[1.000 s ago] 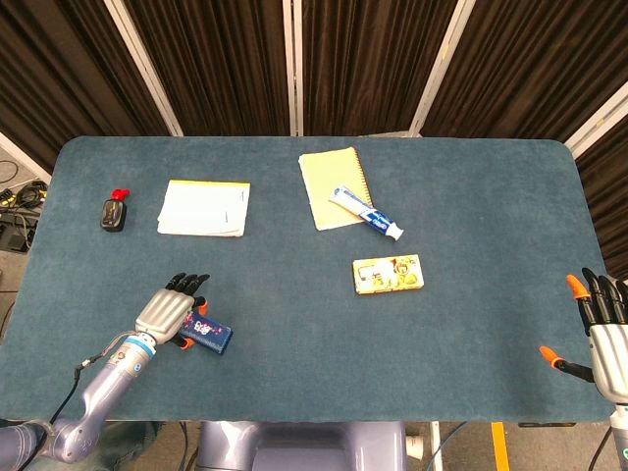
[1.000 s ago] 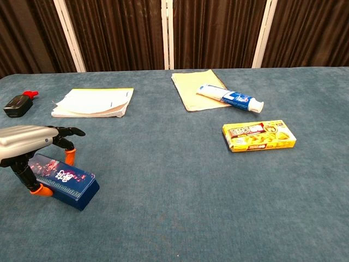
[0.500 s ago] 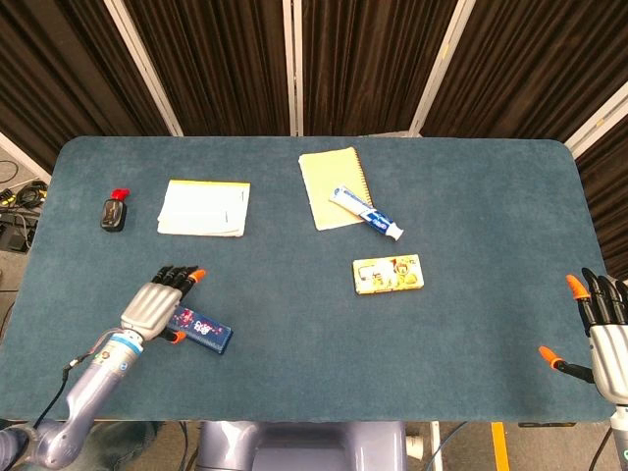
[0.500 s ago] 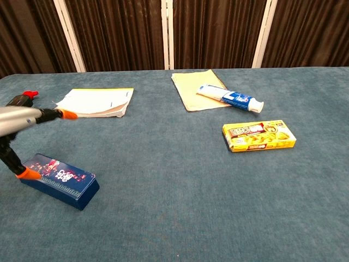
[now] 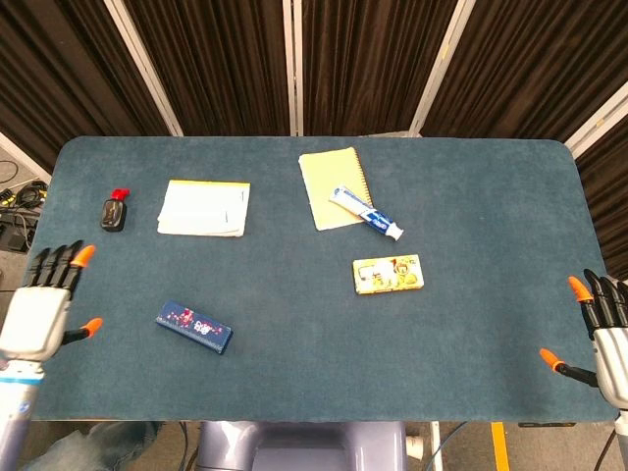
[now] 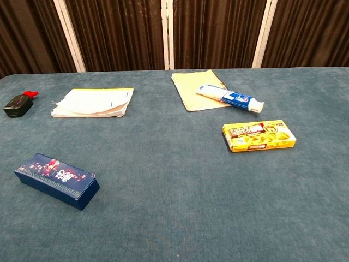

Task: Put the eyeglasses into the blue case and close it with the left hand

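The blue case (image 5: 194,327) lies closed on the table (image 5: 294,294), no eyeglasses visible, so the task looks done; both hands (image 5: 39,304) (image 5: 606,329) hover spread, empty.

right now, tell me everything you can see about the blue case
The blue case is a long, narrow, box-shaped case in dark blue, with a red and white printed pattern on its lid and a paler strip along its front side. It looks rigid. It is closed and lies flat on the blue table, near the front left, set at a slant to the table edge. Nothing touches it but the table. The left hand is well off to its left, open and clear of it. No eyeglasses show.
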